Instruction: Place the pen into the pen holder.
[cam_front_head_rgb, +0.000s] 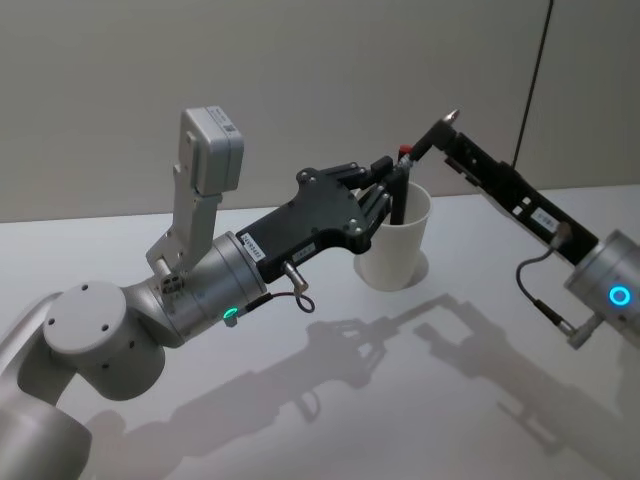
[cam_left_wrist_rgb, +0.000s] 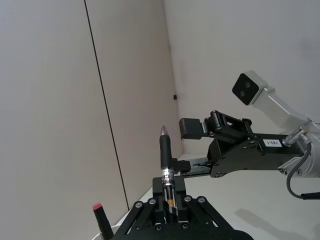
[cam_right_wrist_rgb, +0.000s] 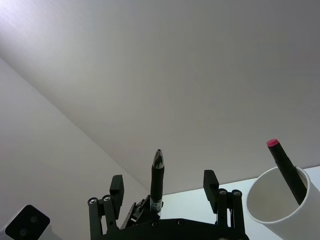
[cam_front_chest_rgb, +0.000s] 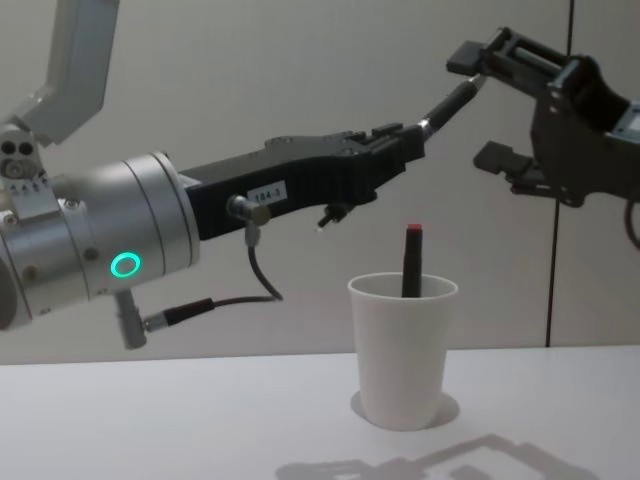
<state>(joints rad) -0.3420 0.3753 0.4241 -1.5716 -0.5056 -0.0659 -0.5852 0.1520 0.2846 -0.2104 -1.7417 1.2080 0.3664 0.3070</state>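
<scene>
Left gripper (cam_front_chest_rgb: 408, 146) clenched on black, silver-tipped pen (cam_front_chest_rgb: 450, 103); right gripper (cam_front_chest_rgb: 480, 105) spread around its tip. Premature release risks dropping it outside the white paper cup (cam_front_chest_rgb: 402, 345) below.

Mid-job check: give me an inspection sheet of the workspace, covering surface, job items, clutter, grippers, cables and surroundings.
Surface: white table, carrying the cup and the arms' shadows.
Job's things: pen held in the air, higher than the pen holder, silver tip toward the right arm; the holder, a white paper cup, stands upright on the table.
Clutter: red-capped pen stands inside the cup.
Grippers: left gripper shut on the pen's barrel; right gripper open, fingers either side of the pen's tip.
Cables: left wrist cable hangs in a loop; right wrist cable curves beside its wrist.
Surroundings: plain wall with a dark vertical seam.
</scene>
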